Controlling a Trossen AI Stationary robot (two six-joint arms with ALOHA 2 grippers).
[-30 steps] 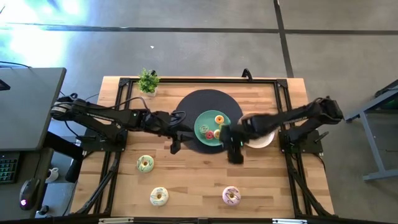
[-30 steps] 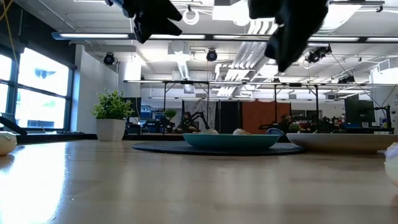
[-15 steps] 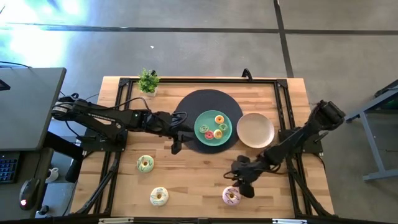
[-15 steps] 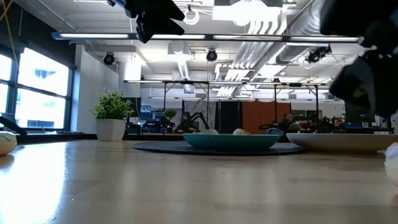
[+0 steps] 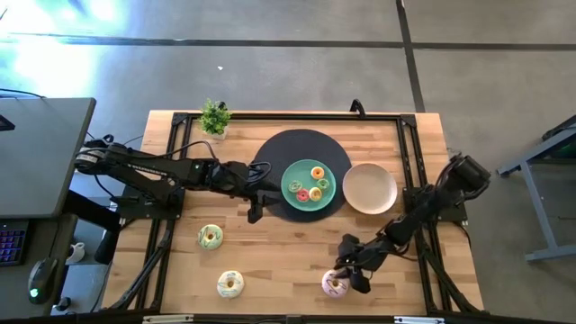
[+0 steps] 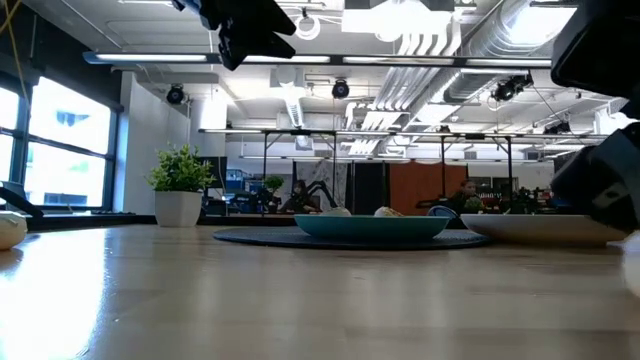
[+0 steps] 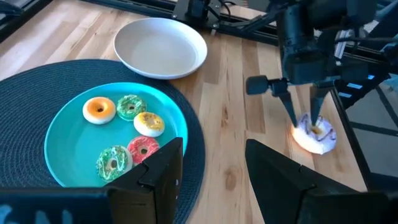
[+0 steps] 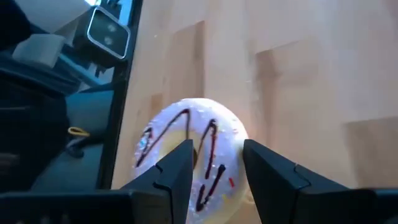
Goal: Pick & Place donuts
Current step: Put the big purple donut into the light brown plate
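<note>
Five donuts (image 7: 125, 133) plated, three loose (image 5: 334, 284)

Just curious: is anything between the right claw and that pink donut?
Nothing: in the right wrist view the open right gripper straddles the pink donut.

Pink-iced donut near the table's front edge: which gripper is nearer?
Right. The right gripper is directly over the pink donut, fingers open astride it; the left gripper hangs by the teal plate.

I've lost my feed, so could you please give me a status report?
Right pincer open, straddling pink donut. Left pincer open, beside teal plate. Nothing obstructing.
</note>
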